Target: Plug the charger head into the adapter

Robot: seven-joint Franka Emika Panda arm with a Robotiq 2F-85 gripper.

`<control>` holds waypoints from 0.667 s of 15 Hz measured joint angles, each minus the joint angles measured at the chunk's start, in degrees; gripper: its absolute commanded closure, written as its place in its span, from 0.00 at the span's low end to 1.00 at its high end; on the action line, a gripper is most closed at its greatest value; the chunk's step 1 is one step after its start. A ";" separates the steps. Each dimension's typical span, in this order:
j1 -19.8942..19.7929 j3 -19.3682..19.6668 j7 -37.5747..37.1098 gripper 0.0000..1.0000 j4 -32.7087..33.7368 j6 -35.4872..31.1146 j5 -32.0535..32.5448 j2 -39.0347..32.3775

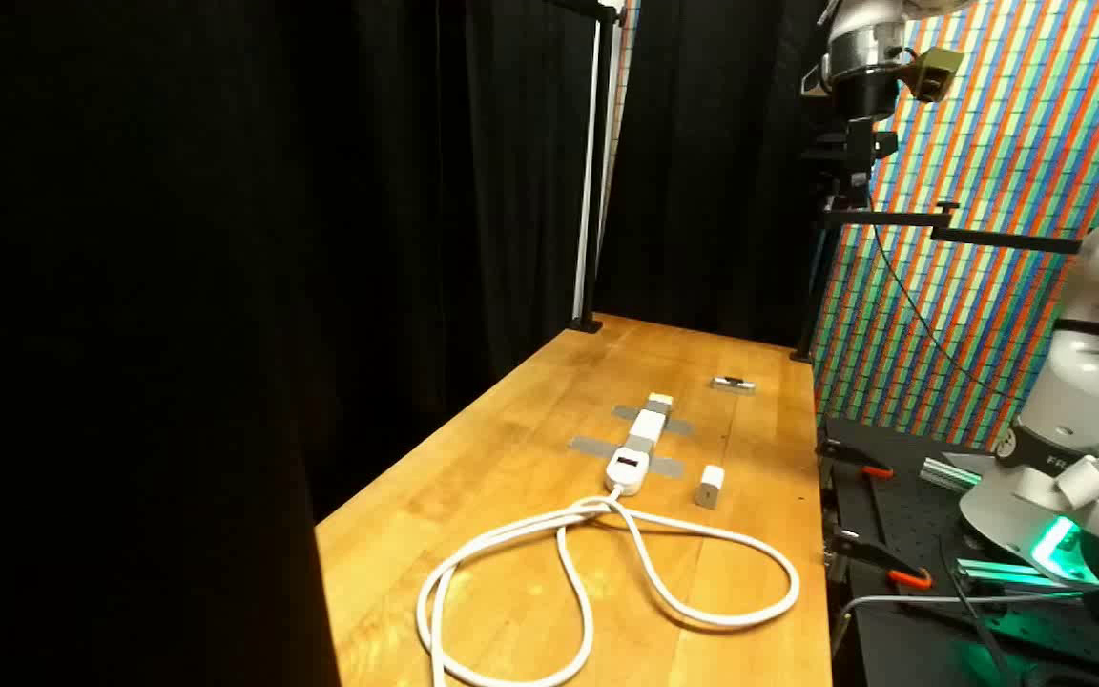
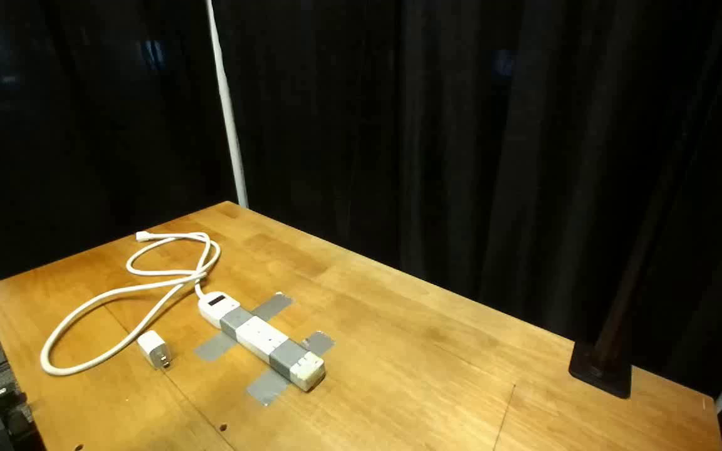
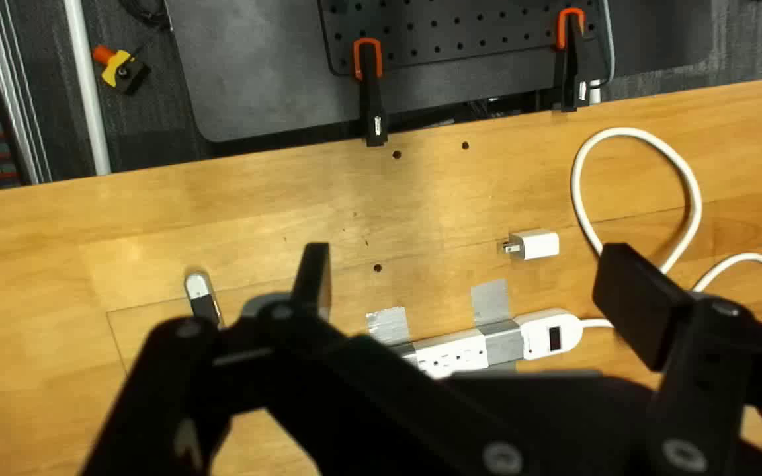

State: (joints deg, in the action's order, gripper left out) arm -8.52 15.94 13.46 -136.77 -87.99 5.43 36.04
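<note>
Hand point(image 3: 465, 262) spread wide; charger head point(image 3: 538, 244) between adapter point(image 3: 464, 350) and table edge point(image 3: 487, 126), room either side.

A long, narrow white plastic socket strip, the adapter point(image 2: 261, 335), lies flat on the wooden tabletop point(image 2: 430, 357), taped down in two places with its sockets facing up, and its rounded end, marked by a small dark rectangle, joins a thick white cable point(image 3: 626, 132) that spreads in loose loops. Near it but apart, a small white block with a grey end face, the charger head point(image 3: 538, 244), rests unplugged, its metal prongs bare and pointing roughly parallel to the strip, away from the cable loop just beside it.
</note>
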 measured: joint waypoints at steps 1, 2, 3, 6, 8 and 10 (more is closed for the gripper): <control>0.00 0.00 0.00 0.00 0.11 -0.04 0.00 0.01; 0.00 0.00 0.00 0.00 0.23 -0.04 0.00 0.16; 0.00 0.00 0.00 0.00 0.34 -0.04 0.00 0.22; 0.00 0.00 0.00 0.00 0.41 -0.04 0.00 0.22; 0.00 0.00 0.00 0.00 0.41 -0.04 0.00 0.22; 0.00 0.00 0.00 0.00 0.41 -0.04 0.00 0.22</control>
State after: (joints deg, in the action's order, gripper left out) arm -8.53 15.94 13.46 -136.36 -88.03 5.43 36.26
